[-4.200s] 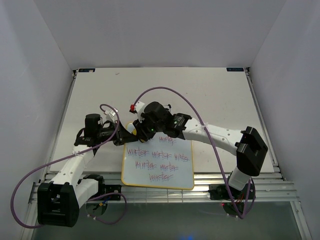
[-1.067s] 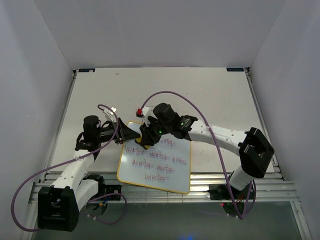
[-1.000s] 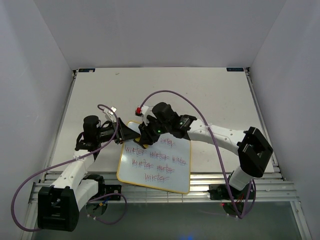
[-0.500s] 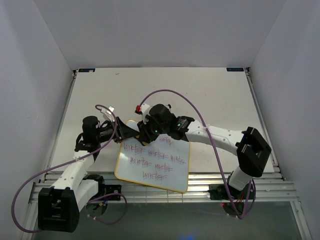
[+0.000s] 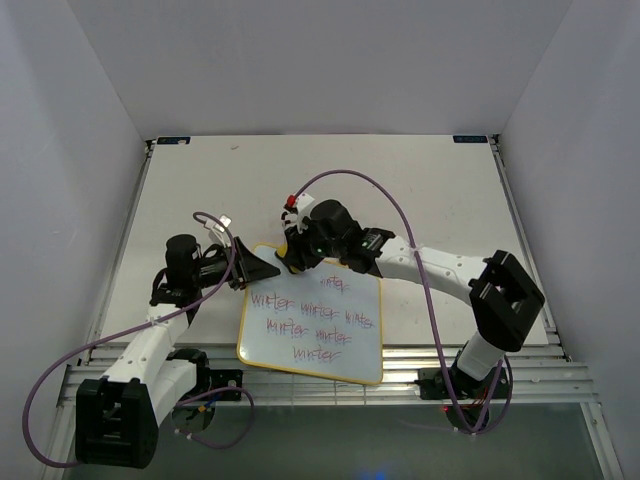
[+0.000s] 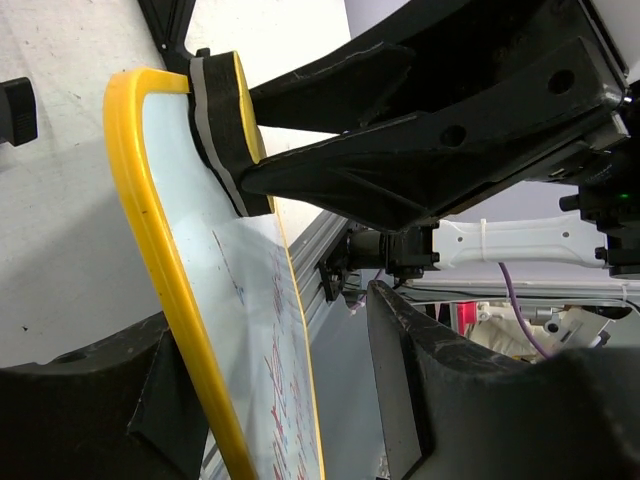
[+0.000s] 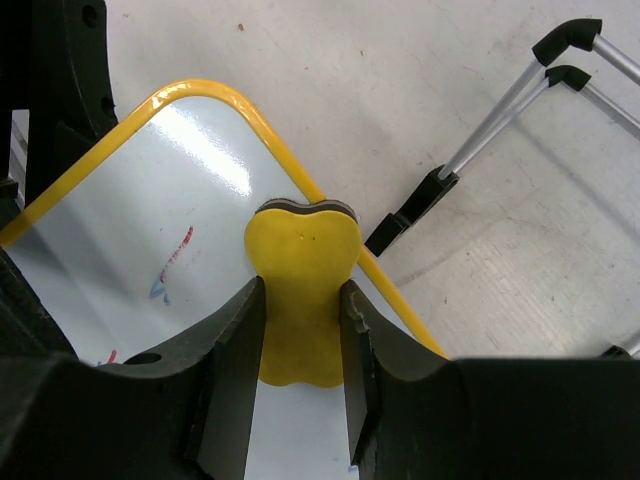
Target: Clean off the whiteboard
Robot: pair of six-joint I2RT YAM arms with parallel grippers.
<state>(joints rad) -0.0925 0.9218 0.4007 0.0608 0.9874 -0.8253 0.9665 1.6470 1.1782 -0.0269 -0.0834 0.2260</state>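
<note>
Whiteboard (image 5: 315, 335) sits on table (image 5: 200, 190), writing only partly wiped. Right tool (image 7: 300, 300) pinches eraser (image 7: 302, 250), pad flat on board's far-left corner, ready to wipe. Left tool (image 5: 262, 268) is spread astride board's left edge, likely bracing against sliding.

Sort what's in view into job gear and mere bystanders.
Job: whiteboard; yellow eraser, pinched in the right gripper's shut jaws; left gripper, jaws straddling the board's edge.
Just there: purple cables; table.
</note>
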